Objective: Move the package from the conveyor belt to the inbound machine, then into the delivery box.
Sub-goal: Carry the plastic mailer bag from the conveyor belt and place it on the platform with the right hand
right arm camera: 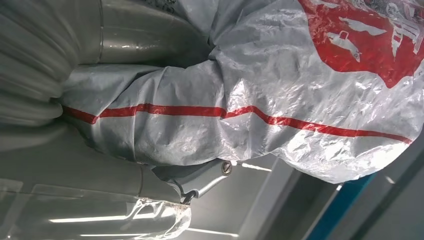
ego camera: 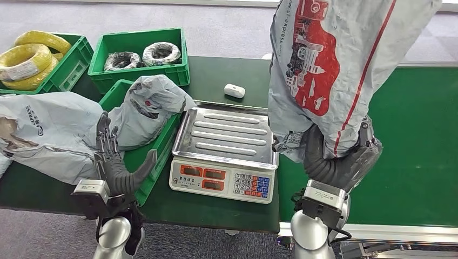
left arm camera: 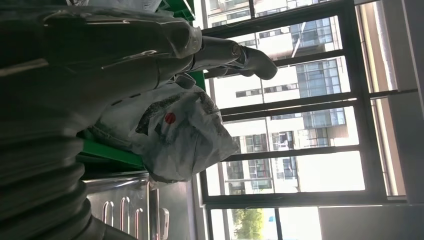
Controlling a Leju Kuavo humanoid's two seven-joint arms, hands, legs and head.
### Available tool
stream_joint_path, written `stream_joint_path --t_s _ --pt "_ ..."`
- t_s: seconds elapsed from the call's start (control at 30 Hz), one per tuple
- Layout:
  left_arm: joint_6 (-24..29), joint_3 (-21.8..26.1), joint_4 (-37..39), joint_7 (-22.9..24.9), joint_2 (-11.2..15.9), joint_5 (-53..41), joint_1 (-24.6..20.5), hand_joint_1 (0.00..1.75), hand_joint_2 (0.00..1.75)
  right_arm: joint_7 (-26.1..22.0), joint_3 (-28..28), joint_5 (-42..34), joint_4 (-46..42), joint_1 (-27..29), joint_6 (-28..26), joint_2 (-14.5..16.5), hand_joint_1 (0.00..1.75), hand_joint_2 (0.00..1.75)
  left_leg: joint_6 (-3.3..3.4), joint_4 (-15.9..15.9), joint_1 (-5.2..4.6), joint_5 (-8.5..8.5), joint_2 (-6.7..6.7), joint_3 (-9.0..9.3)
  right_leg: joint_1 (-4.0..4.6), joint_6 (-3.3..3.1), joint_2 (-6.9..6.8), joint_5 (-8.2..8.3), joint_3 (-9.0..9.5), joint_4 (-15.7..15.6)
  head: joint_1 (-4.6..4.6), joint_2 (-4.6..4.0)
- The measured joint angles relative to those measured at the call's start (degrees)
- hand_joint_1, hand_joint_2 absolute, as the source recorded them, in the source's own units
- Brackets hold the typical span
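Note:
My right hand [ego camera: 336, 159] grips the lower end of a big grey package [ego camera: 335, 65] with red print and a red stripe, lifted high between the green conveyor belt [ego camera: 416, 145] and the weighing scale [ego camera: 226, 151]. The same package [right arm camera: 280, 95] lies wrapped in that hand's grey fingers [right arm camera: 195, 182] in the right wrist view. My left hand [ego camera: 116, 162] stands open with its fingers spread, at the near edge of the green delivery box [ego camera: 156, 154]. A grey package [ego camera: 148, 108] rests in that box, and the left wrist view shows it [left arm camera: 175, 132] beyond my fingers [left arm camera: 240, 52].
Another grey package [ego camera: 43, 132] lies on the dark table at the left. Two green crates stand at the back: one with yellow coils [ego camera: 29, 62], one with wrapped rolls [ego camera: 143, 54]. A small white device [ego camera: 234, 90] sits behind the scale.

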Motion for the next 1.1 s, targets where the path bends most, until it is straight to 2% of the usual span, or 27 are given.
stream_joint_path --t_s 0.13,0.43,0.83,0.97,1.1 --pt "0.2 0.0 0.0 0.0 0.0 0.3 0.0 0.00 1.75 2.5 1.0 -3.5 2.4 -2.2 0.1 -0.3 1.75 1.75 0.00 0.0 0.00 0.00 0.01 0.00 0.00 -0.01 0.02 0.01 -0.01 0.0 -0.01 -0.01" --pt "-0.1 -1.5 1.1 -0.6 0.0 0.9 -0.1 0.00 1.75 4.7 4.7 -7.7 17.9 -14.0 2.0 -1.4 1.75 1.75 -0.07 0.0 0.01 0.06 -0.02 0.00 0.01 -0.02 0.00 0.02 -0.04 0.1 0.00 0.00" --pt "0.4 -1.4 1.4 -0.7 0.0 0.9 -0.1 0.00 1.75 5.4 6.3 -8.8 25.6 -17.9 3.1 -1.4 1.75 1.75 -0.07 0.0 0.01 0.05 -0.02 -0.05 0.00 -0.02 0.00 0.01 -0.07 0.1 0.01 0.00" --pt "0.6 -1.4 1.4 -0.7 0.0 0.9 -0.1 0.00 1.75 5.5 6.4 -9.0 26.7 -18.4 3.2 -1.4 0.03 1.75 -0.07 0.0 0.01 0.05 -0.02 -0.05 0.00 -0.02 0.00 0.01 -0.08 0.1 0.00 0.00" --pt "0.8 -1.4 1.4 -0.7 0.0 0.9 0.0 0.00 1.75 5.6 6.5 -9.8 28.0 -18.7 4.0 -1.4 0.00 1.75 -0.07 0.0 0.01 0.05 -0.02 -0.05 0.00 -0.02 0.00 0.01 -0.08 0.1 0.01 0.00"
